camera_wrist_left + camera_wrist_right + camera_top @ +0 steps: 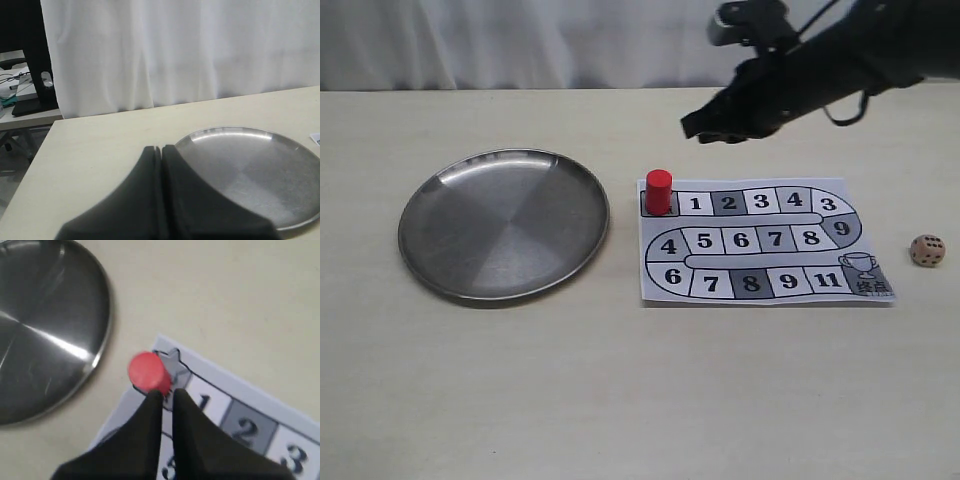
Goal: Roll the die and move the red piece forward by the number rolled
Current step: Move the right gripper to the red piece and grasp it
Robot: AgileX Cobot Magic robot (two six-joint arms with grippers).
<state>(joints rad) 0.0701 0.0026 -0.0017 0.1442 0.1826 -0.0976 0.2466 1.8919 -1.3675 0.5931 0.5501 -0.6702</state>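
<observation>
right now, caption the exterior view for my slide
Right tool raised near the red piece on the start square of the board; die lies right of it, steel plate left.

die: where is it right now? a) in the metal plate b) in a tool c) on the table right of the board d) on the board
c, the die lies on the table, right of the board and apart from it.

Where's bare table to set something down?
Widest: the table below the plate and board in the exterior view. Also above the plate. Tight: the plate-board gap, and between board and die. The right gripper hangs over the board's top edge.
</observation>
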